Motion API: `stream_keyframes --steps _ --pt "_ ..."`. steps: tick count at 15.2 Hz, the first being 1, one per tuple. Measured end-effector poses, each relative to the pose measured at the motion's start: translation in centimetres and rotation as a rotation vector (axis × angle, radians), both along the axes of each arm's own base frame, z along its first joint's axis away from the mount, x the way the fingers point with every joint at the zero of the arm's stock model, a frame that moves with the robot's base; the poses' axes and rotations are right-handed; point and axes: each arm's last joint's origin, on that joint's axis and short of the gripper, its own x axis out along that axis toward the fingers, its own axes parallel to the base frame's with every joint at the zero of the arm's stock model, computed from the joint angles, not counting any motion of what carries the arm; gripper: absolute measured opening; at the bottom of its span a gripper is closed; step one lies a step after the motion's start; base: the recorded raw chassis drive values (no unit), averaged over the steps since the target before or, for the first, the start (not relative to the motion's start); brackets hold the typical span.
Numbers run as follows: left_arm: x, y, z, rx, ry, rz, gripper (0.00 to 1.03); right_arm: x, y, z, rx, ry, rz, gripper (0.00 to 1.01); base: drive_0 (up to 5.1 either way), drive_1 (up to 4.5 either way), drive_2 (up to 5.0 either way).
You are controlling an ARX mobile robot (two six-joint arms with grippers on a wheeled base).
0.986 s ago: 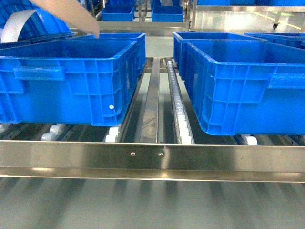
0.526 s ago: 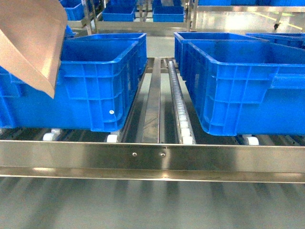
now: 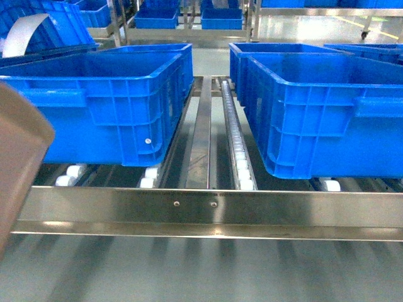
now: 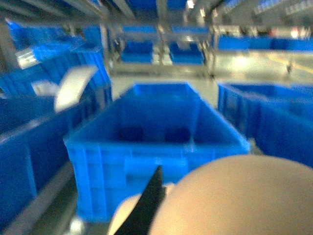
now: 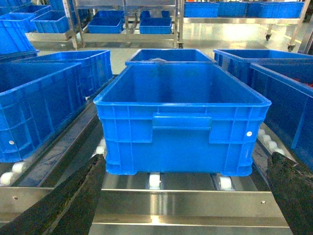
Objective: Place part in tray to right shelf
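Two blue crates point(image 3: 94, 104) are sitting on the shelf point(image 3: 208, 207). At the head view's left edge the tray point(image 3: 16, 163) is showing, blurred. Right gripper point(image 5: 186, 196) jaws are spread wide, holding nothing; left jaws are nearly closed, holding the tray. Part unseen.

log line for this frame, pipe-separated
tray: head view's left edge, blurred | part: not seen | right pincer: open, empty, facing blue crate on right shelf | left pincer: nearly closed, holding tray

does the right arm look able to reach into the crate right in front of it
Probably yes: the right gripper is open, facing the crate over the shelf rail, with nothing between them and the crate's top open.
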Motion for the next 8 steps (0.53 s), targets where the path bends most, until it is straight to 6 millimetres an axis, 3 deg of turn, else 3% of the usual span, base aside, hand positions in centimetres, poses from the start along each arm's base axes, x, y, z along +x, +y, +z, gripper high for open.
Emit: stream_keyframes --steps 1,8 --pt "-0.8 0.0 -1.5 0.019 0.034 0.005 0.13 0.0 0.0 0.0 0.0 0.001 0.0 0.98 0.0 0.0 0.0" --pt "-3.1 0.0 -2.0 0.007 0.016 -0.001 0.13 0.0 0.0 0.0 0.0 0.0 0.001 0.98 0.0 0.0 0.0"
